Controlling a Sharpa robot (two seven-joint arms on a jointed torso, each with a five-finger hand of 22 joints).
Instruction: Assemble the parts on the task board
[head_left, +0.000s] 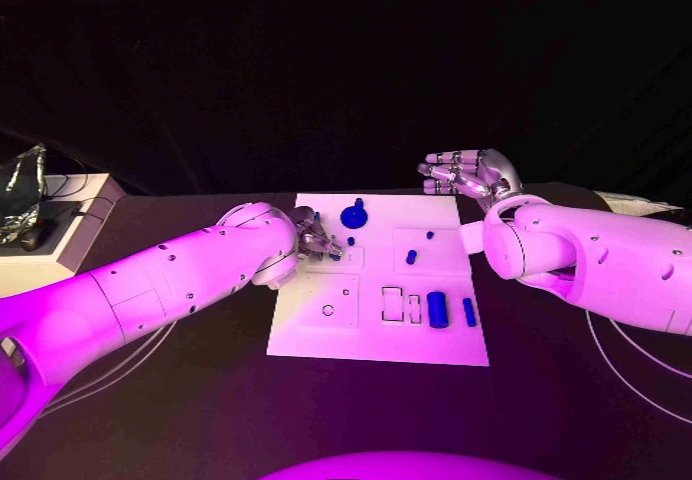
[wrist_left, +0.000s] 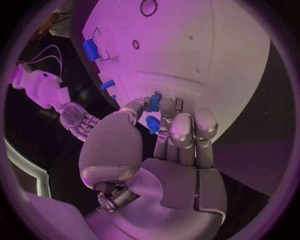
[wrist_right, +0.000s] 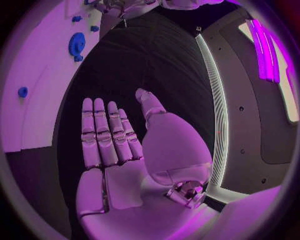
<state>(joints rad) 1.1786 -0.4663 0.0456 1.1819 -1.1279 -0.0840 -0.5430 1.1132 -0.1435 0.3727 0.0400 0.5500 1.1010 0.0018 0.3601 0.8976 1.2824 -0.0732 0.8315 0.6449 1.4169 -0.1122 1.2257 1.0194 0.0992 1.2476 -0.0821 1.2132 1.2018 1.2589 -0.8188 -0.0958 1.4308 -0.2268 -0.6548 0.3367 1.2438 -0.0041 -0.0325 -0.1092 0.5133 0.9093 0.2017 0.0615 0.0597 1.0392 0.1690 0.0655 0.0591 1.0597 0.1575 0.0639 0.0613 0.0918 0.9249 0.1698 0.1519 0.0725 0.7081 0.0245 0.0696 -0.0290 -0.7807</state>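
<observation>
Down at the left edge of the white task board (head_left: 378, 330), the left robot hand (head_left: 307, 240) pinches a small blue part (wrist_left: 154, 103) between its thumb and fingertips (wrist_left: 181, 122), the piece held just above the board's surface near the upper left recesses. Just beyond that robot hand, toward the board's far edge, a blue gear (head_left: 353, 214) stands on the board, with a tiny blue peg (head_left: 351, 241) close beside the fingers. Further across, a short blue peg (head_left: 411, 257) sits in the middle right area, and nearer the robot a thick blue cylinder lies with a thinner blue pin (head_left: 469, 312) beside it, all well apart from the left robot hand. The right robot hand (head_left: 469, 173) hovers off the board's far right corner over the black tabletop (head_left: 173, 400), holding nothing; the right wrist view shows its palm flat and its fingers (wrist_right: 100, 132) extended together, with the thumb apart.
</observation>
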